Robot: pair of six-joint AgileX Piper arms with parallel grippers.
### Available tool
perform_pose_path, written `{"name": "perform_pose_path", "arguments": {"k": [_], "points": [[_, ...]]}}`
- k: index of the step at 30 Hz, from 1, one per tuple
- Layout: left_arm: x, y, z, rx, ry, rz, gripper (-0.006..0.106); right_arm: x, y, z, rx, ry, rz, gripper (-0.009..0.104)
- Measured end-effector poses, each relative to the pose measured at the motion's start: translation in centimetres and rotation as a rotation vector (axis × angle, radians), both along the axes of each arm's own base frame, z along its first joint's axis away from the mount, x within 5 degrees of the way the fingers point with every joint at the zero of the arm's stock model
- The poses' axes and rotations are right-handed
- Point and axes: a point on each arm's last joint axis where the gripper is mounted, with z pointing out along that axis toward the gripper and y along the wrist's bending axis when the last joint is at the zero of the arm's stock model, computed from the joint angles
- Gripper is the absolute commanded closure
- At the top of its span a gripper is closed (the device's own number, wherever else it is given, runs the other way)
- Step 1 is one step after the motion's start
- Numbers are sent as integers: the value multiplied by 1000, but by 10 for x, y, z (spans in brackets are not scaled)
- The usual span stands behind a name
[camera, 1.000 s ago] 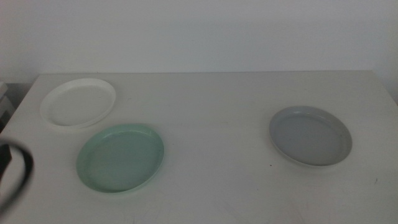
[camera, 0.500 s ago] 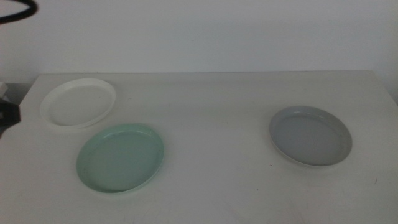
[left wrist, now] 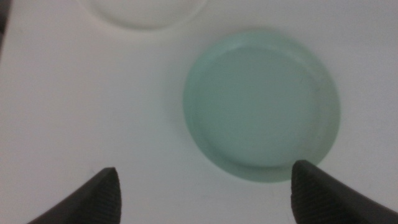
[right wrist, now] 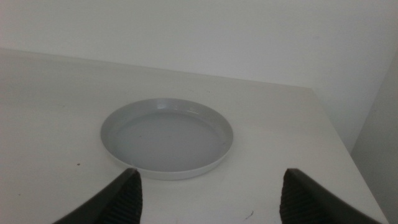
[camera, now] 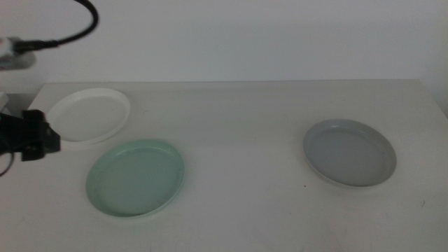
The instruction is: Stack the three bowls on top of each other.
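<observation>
Three bowls sit apart on the table: a white bowl (camera: 89, 115) at the back left, a mint green bowl (camera: 136, 177) in front of it, and a grey bowl (camera: 349, 152) on the right. My left arm (camera: 31, 136) hangs over the table's left edge, beside the white bowl. My left gripper (left wrist: 208, 190) is open, high above the table, with the green bowl (left wrist: 262, 112) and part of the white bowl (left wrist: 146, 12) below and ahead of it. My right gripper (right wrist: 211, 196) is part open, well above the table, just short of the grey bowl (right wrist: 166, 137); it holds nothing and is out of the middle view.
The white table (camera: 245, 126) backs onto a pale wall. A dark cable (camera: 77, 28) loops above the left arm. The table's right edge (right wrist: 336, 149) lies close beyond the grey bowl. A wide bare stretch separates the green and grey bowls.
The left arm has come in from the left edge and now sits beside the white bowl; its cable has risen to the upper left. The bowls have not moved.
</observation>
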Motion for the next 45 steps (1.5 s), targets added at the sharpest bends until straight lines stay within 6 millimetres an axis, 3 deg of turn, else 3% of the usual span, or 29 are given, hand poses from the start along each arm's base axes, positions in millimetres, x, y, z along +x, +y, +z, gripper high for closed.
{"name": "perform_pose_path", "arguments": {"k": [10, 27, 36, 45], "points": [[47, -1, -51, -3, 195, 6, -2, 0, 0, 0, 0, 0, 0, 39], [128, -2, -113, 14, 360, -22, -2, 0, 0, 0, 0, 0, 0, 39], [143, -3, -149, 4, 406, -17, -1, 0, 0, 0, 0, 0, 0, 39], [149, -3, -170, -5, 440, -11, 12, 0, 0, 0, 0, 0, 0, 39]]}}
